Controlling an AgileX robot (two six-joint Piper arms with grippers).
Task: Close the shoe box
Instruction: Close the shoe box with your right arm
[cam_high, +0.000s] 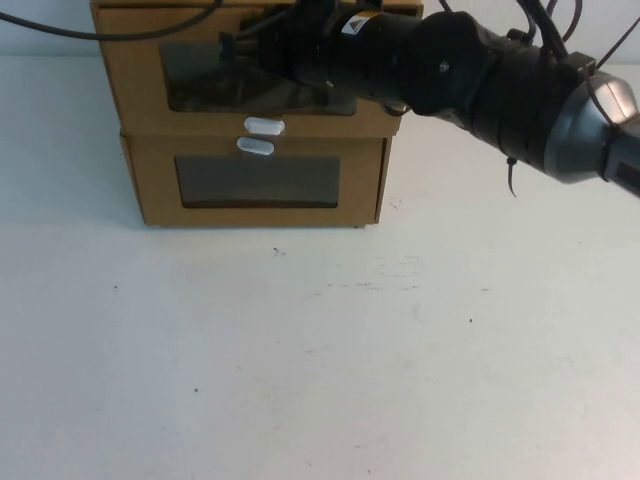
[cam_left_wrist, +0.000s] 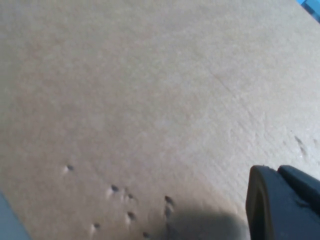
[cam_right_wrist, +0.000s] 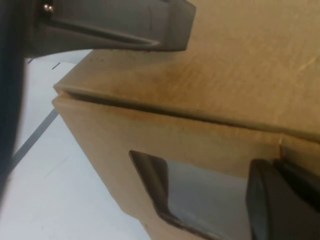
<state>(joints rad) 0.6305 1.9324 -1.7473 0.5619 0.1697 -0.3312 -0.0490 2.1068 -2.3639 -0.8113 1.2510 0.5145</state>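
Left gripper (cam_left_wrist: 282, 200): close against plain cardboard; grip state you cannot tell
Shoe box (cam_high: 140, 60): upper of two stacked, straight ahead of your right gripper (cam_high: 242, 48), whose fingers are spread across its front top edge
Risk: an off-centre push may skid it over the lower box (cam_high: 160, 200) instead of shutting it
Contents: both windows dark, nothing readable

The brown cardboard drawer-style shoe box (cam_high: 300, 120) on top has a dark clear window and a white oval tab (cam_high: 264, 126) below it. The like brown cardboard box (cam_high: 160, 185) beneath carries its white tab (cam_high: 255, 146) above a dark window. The right hand (cam_high: 240, 48) is black (its arm partly grey), the bench (cam_high: 320, 360) white with small dark specks.
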